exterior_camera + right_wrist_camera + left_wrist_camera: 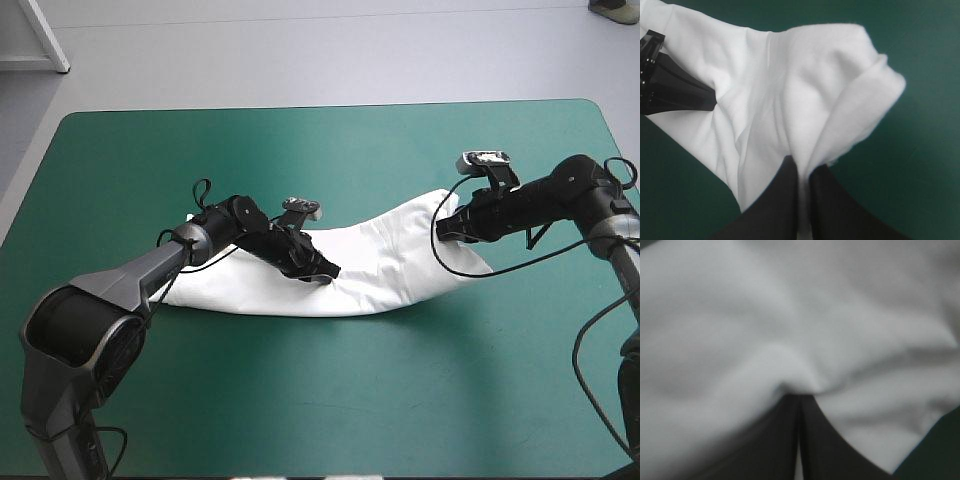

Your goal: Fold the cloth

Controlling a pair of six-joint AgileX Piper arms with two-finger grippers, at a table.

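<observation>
The white T-shirt [370, 265] lies as a long folded band across the middle of the teal-green table, its right end lifted a little. My left gripper [325, 272] sits near the band's middle, shut on the T-shirt; in the left wrist view its black fingers [785, 440] meet at a pinch of white cloth [800, 340]. My right gripper [447, 228] is at the raised right end, shut on the T-shirt. In the right wrist view a fold of cloth [840, 105] rises from between its fingers [830, 210], and the left gripper [710, 100] shows farther along the band.
Bare teal-green cover [330, 400] surrounds the shirt on all sides, widest toward the near edge. A black cable loops from the right wrist over the cloth's right end.
</observation>
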